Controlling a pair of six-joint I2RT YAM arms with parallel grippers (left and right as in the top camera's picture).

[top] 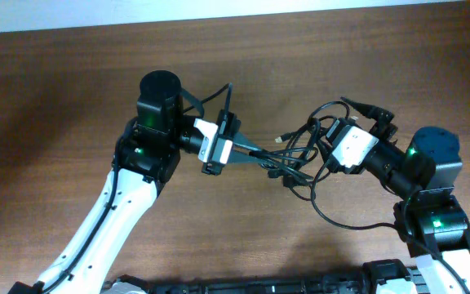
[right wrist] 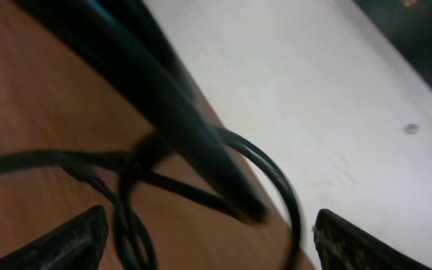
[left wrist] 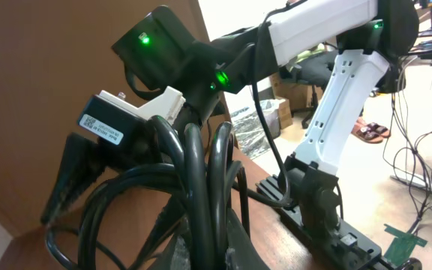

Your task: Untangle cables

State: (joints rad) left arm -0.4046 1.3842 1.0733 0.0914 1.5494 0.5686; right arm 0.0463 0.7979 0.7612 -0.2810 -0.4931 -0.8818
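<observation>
Cables (left wrist: 201, 172): tangled, 1 bunch clamped in left tool (top: 250, 151); right tool (right wrist: 220, 240) apart, astride a loop. Advise: grip 1 strand, pull slowly.

**What the views leave unseen**

In the right wrist view the cables (right wrist: 201, 150) are blurred dark streaks. No strand can be followed there, and no plug end made out. The right gripper (right wrist: 216, 238) shows only two fingertips (right wrist: 77, 238), both cropped by the bottom edge.

In the left wrist view, looped cords crowd the lens and cover the left gripper (top: 254, 152). From overhead its dark fingers merge with the tangle, so whether they pinch a strand cannot be told. One plug end (top: 282, 139) is too small to identify. The left arm (top: 113, 220) and right arm (top: 439, 220) run off the overhead's bottom edge
</observation>
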